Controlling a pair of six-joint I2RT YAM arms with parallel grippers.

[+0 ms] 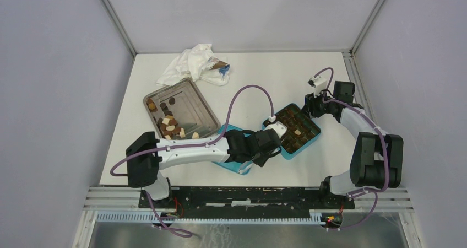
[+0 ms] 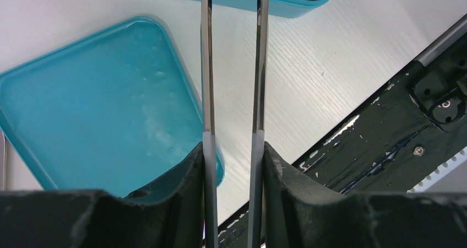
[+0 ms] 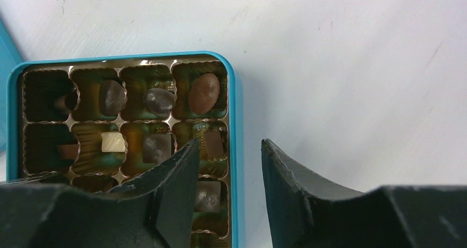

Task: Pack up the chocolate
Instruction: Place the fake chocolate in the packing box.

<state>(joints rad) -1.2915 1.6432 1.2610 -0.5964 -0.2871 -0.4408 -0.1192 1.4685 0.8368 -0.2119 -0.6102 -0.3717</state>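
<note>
Steel tray (image 1: 193,107), far left: loose chocolate (image 1: 169,125) in dark, mid-brown and cream pieces, bunched toward its near end. Packing is not done, so I judge the step to be mid-fill, one piece per trip.

Teal lid (image 2: 99,104): flat on the table just right of the tray, under the left forearm, nothing in it.

Left gripper (image 2: 232,16): long thin metal blades, parallel, with a narrow gap. Nothing sits between them along the visible length. The tips run out of the wrist view over the near wall of the teal box (image 1: 304,147), so I cannot tell whether a piece is pinched.

Box interior: the brown cell insert (image 3: 132,121) is part filled, one piece per cell, and several cells are bare.

Right gripper (image 3: 231,144): jaws moderately apart, holding nothing, poised at the box's right rim. Contact with the rim is uncertain.

Next move, as I judge it: centre the blade tips over a vacant cell, let go cleanly without disturbing its neighbours, then return to the tray.
</note>
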